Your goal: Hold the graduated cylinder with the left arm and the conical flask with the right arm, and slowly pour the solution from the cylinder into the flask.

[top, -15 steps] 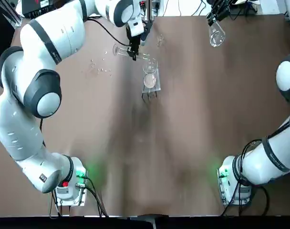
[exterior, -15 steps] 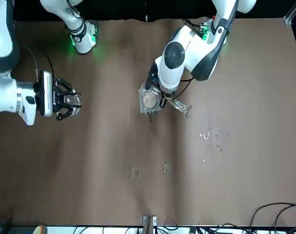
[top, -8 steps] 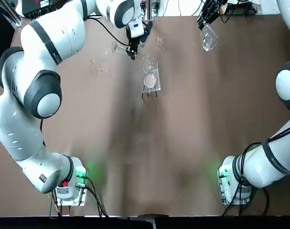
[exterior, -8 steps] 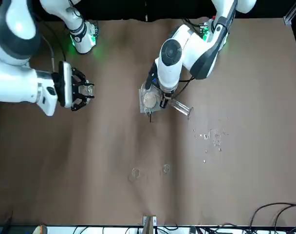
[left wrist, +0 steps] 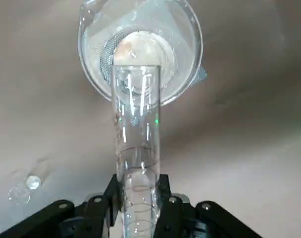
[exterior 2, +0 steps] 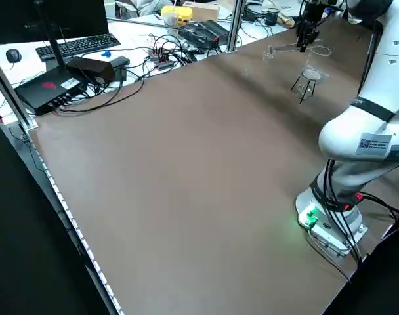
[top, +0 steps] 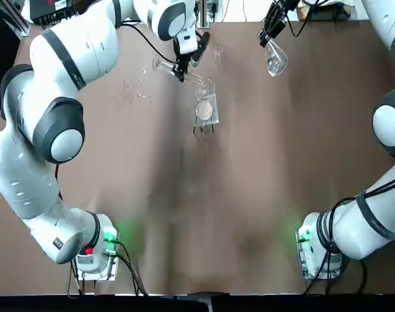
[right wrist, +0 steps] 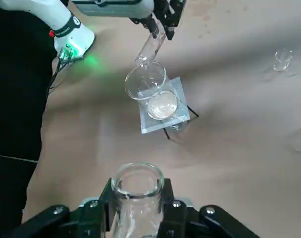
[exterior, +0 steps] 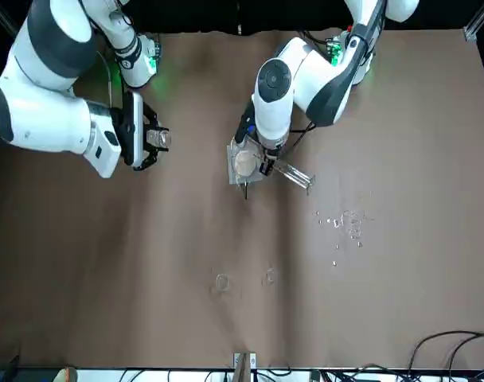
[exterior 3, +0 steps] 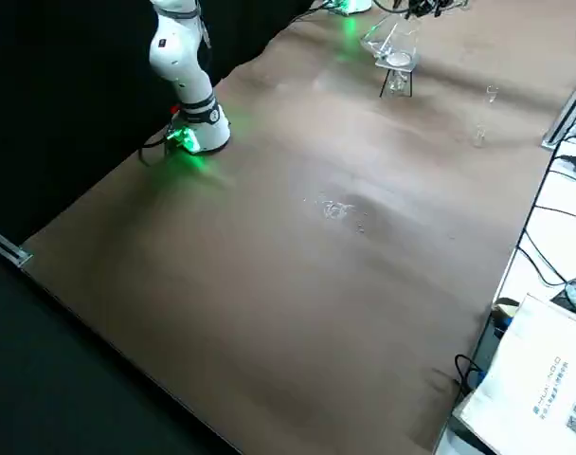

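My left gripper [top: 180, 70] is shut on the graduated cylinder [top: 195, 78], held nearly level at the far middle of the table. In the left wrist view the cylinder [left wrist: 135, 148] points its open mouth over the beaker [left wrist: 140, 47]. My right gripper [top: 267, 38] is shut on the neck of the conical flask [top: 275, 62], lifted above the table to the right of the beaker [top: 204, 97]. From the front, the flask [exterior: 158, 138] hangs apart from the cylinder [exterior: 294, 173]. The right wrist view shows the flask's open neck [right wrist: 137, 193] between the fingers.
The beaker stands on a white square stand [top: 212, 117] on thin legs. Tiny glass pieces [top: 138, 94] lie left of it, and two small vials [exterior: 220, 282] sit near the far edge. Cables and desk gear lie beyond the table.
My right arm has carried the flask in from the far right corner toward the beaker. My left gripper and the cylinder have barely shifted.
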